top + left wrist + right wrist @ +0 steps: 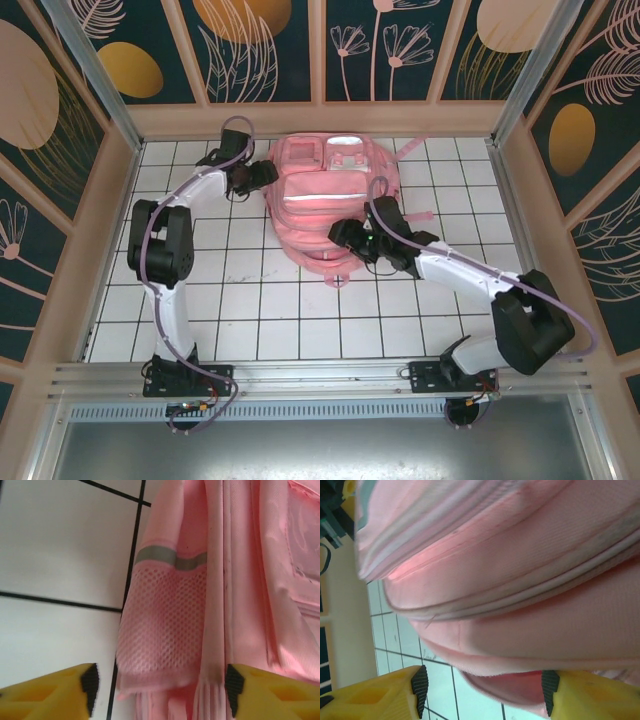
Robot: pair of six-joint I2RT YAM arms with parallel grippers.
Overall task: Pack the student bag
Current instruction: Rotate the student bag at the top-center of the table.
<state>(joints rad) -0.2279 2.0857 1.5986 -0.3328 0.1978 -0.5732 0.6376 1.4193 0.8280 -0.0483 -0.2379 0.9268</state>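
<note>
The student bag [325, 205], a big soft pink backpack with a pale stripe across its front, lies flat on the white tiled table [250, 300] at the back centre. My left gripper [262, 175] is at the bag's upper left side. In the left wrist view its jaws [161, 687] stand open, with the bag's mesh side pocket [165, 620] and a fold of fabric between them. My right gripper [345, 238] sits at the bag's near edge. Its jaws [484, 687] are also open, straddling the bag's rounded lower rim [520, 650].
Pink straps [415, 217] trail off the bag's right side and a small loop [338, 278] lies on the tiles in front of it. Patterned walls [100, 200] close in the table on three sides, and a metal rail [320, 375] runs along the near edge.
</note>
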